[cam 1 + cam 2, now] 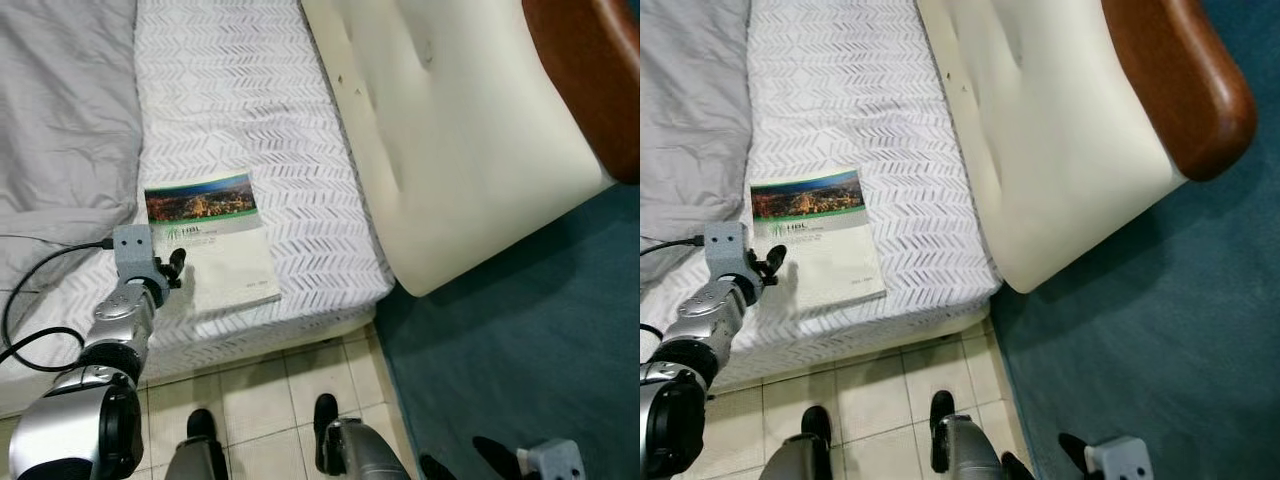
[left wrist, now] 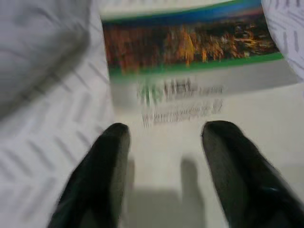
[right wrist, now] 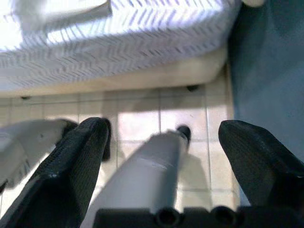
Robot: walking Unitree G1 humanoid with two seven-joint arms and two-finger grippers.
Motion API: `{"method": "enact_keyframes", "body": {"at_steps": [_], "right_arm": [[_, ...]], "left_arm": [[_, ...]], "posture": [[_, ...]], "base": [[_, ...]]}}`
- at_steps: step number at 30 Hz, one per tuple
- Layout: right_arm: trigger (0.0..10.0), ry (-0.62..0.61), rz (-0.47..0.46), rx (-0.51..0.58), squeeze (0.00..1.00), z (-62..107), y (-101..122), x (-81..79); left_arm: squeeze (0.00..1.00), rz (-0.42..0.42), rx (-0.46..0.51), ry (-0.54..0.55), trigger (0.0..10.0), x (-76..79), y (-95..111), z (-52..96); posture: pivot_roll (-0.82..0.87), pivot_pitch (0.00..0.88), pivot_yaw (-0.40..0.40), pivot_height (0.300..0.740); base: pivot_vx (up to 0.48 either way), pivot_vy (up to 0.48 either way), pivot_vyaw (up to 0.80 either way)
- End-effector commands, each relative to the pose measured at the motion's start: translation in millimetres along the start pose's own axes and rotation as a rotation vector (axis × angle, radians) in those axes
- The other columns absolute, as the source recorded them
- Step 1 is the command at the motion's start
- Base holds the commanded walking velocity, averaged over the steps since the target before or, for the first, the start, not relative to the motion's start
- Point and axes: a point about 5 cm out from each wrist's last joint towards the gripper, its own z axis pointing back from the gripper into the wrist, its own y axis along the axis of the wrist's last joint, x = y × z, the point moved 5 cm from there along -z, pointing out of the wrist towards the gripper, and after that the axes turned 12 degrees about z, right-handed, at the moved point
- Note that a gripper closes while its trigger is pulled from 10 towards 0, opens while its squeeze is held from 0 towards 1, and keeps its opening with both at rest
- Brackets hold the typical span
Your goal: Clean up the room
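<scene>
left tool (image 2: 164, 137) spread over booklet (image 1: 212, 240) on bed (image 1: 260, 110)

Bright, even light; head views sharp, both wrist views softly blurred.

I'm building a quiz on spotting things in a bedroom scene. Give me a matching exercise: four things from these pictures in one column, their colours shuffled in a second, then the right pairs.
Things:
1. booklet
2. blanket
3. wall
4. headboard

Colours:
A. cream with a reddish brown edge
B. white with a city photo strip on top
C. plain grey
D. dark teal

Pairs: 1-B, 2-C, 3-D, 4-A
</scene>
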Motion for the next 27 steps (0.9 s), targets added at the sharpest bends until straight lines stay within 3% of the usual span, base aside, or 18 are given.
{"method": "enact_keyframes", "body": {"at_steps": [1, 4, 5, 6, 9, 12, 13, 14, 16, 19, 20, 21, 22, 23, 27], "right_arm": [[10.0, -0.020, -0.002, -0.021, 0.00, -9.8, -9, 6.3], [10.0, -0.026, -0.001, 0.001, 0.00, -20.9, -7, 10.1], [10.0, -0.038, -0.005, 0.054, 0.00, -43.3, 1, 17.5], [10.0, -0.041, -0.007, 0.069, 0.00, -51.0, 3, 19.7], [10.0, -0.058, -0.003, 0.106, 0.00, -62.7, 9, 24.7], [10.0, -0.131, -0.052, 0.192, 0.00, -85.8, 30, 43.0], [10.0, -0.131, -0.052, 0.192, 0.00, -85.8, 30, 43.0], [10.0, -0.185, -0.093, 0.227, 0.00, -92.7, 34, 55.2], [10.0, -0.244, -0.108, 0.234, 0.00, -98.3, 33, 66.5], [10.0, -0.287, -0.116, 0.235, 0.00, -105.2, 30, 74.2], [10.0, -0.309, -0.121, 0.238, 0.00, -107.3, 30, 77.5], [10.0, -0.342, -0.125, 0.242, 0.00, -108.6, 29, 81.9], [10.0, -0.365, -0.118, 0.242, 0.00, -110.2, 29, 84.8], [10.0, -0.377, -0.106, 0.244, 0.00, -112.5, 29, 85.7], [10.0, -0.378, -0.096, 0.248, 0.00, -118.1, 30, 85.3]], "left_arm": [[1.00, -0.086, -0.021, -0.011, 10.0, -10.5, -4, 4.1], [1.00, -0.127, -0.008, -0.023, 10.0, -13.0, 2, 4.5], [1.00, -0.238, 0.023, -0.070, 10.0, -16.2, 15, 6.4], [1.00, -0.269, 0.029, -0.088, 10.0, -15.8, 17, 7.1], [1.00, -0.282, 0.038, -0.159, 10.0, -6.7, 16, 8.4], [1.00, -0.243, 0.091, -0.317, 10.0, 22.5, -11, 20.6], [1.00, -0.243, 0.091, -0.317, 10.0, 22.5, -11, 20.6], [1.00, -0.191, 0.138, -0.327, 10.0, 30.6, -25, 33.3], [1.00, -0.172, 0.161, -0.332, 10.0, 40.5, -42, 48.7], [1.00, -0.144, 0.166, -0.327, 10.0, 50.1, -54, 57.0], [1.00, -0.124, 0.162, -0.333, 10.0, 59.3, -61, 61.8], [1.00, -0.113, 0.156, -0.375, 10.0, 78.8, -73, 70.7], [0.54, -0.089, 0.145, -0.418, 10.0, 96.4, -82, 78.2], [0.00, -0.094, 0.147, -0.444, 10.0, 111.8, -89, 85.1], [0.00, -0.093, 0.164, -0.466, 10.0, 126.8, -91, 93.3]], "posture": [[-0.33, 0.286, -0.127, 0.740], [-0.30, 0.258, -0.111, 0.740], [-0.24, 0.179, -0.077, 0.740], [-0.23, 0.165, -0.070, 0.740], [-0.20, 0.127, -0.056, 0.740], [-0.11, 0.016, -0.028, 0.740], [-0.11, 0.016, -0.028, 0.740], [-0.05, 0.000, -0.030, 0.740], [-0.02, 0.000, -0.035, 0.740], [0.03, 0.000, -0.042, 0.740], [0.04, 0.000, -0.045, 0.740], [0.05, 0.000, -0.051, 0.740], [0.06, 0.000, -0.050, 0.740], [0.06, 0.000, -0.051, 0.740], [0.06, 0.000, -0.056, 0.740]], "base": [[0.000, 0.000, 0.00], [0.000, 0.000, 0.00], [0.000, 0.000, 0.00], [0.000, 0.000, 0.00], [0.000, 0.000, 0.00], [0.000, 0.000, 0.00], [0.000, 0.000, 0.00], [0.000, 0.000, 0.00], [0.000, 0.000, 0.00], [0.000, 0.000, 0.00], [0.000, 0.000, 0.00], [0.000, 0.000, 0.00], [0.000, 0.000, 0.00], [0.000, 0.000, 0.00], [0.000, 0.000, 0.00]]}}
